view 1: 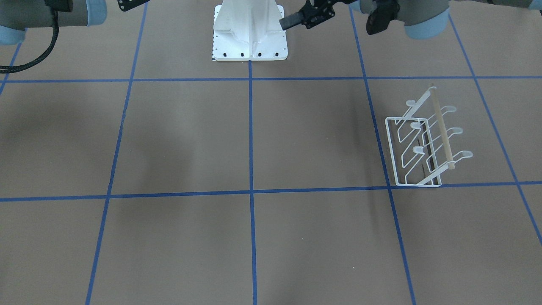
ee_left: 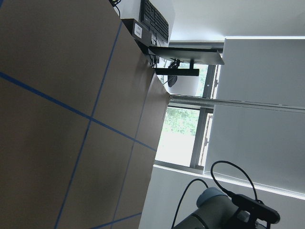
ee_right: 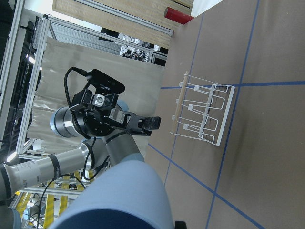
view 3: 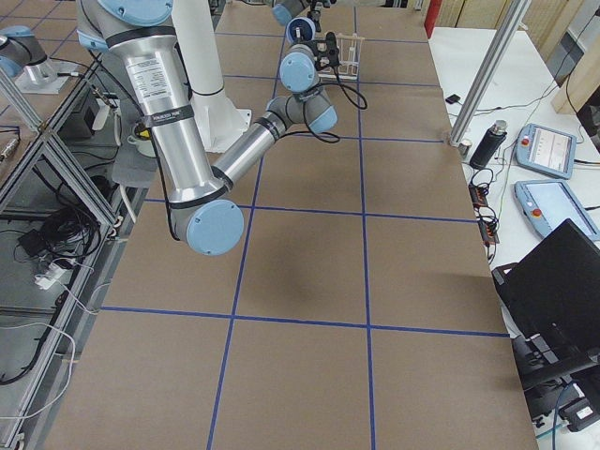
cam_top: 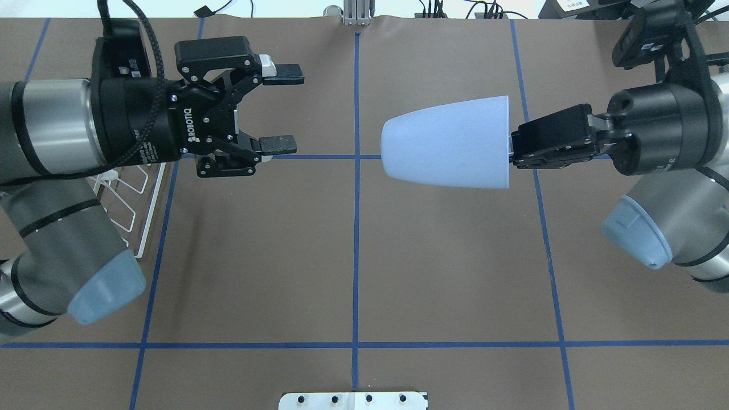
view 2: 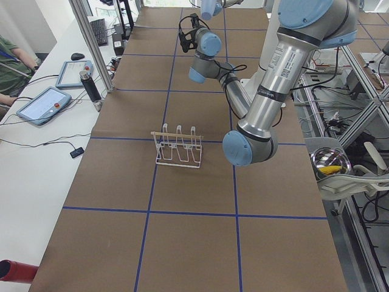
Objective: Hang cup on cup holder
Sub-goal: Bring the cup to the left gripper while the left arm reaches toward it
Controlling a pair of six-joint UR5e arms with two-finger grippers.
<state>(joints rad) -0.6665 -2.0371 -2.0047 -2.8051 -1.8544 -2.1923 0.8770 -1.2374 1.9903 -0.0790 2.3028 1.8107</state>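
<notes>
Pale blue-grey and matte, the cup is off the worktop, lying on its side in the air. The right hand is clamped on its wide open rim. In the overhead view the cup's narrow closed base points across the middle towards the left hand, and the cup itself hangs just to the right of the central blue tape line. The left hand holds nothing: its jaws are spread wide and face the cup at about the same height, with a clear gap between its fingertips and the cup's base. The cup holder stands upright on the worktop on the robot's left side, well apart from the cup. It is a white wire rack whose six round-tipped prongs are all bare, with a light wooden rod running along its top. In the front-facing view its base frame sits inside one grid square, with the near corner touching a tape crossing. From overhead the left arm covers most of the rack, leaving only part of the base frame showing below the wrist. In the right wrist view the cup fills the bottom edge, the open left hand sits beyond it, and the rack is on the brown surface farther off. The white bolted pedestal stands at the robot's edge of the worktop between the two arms.
</notes>
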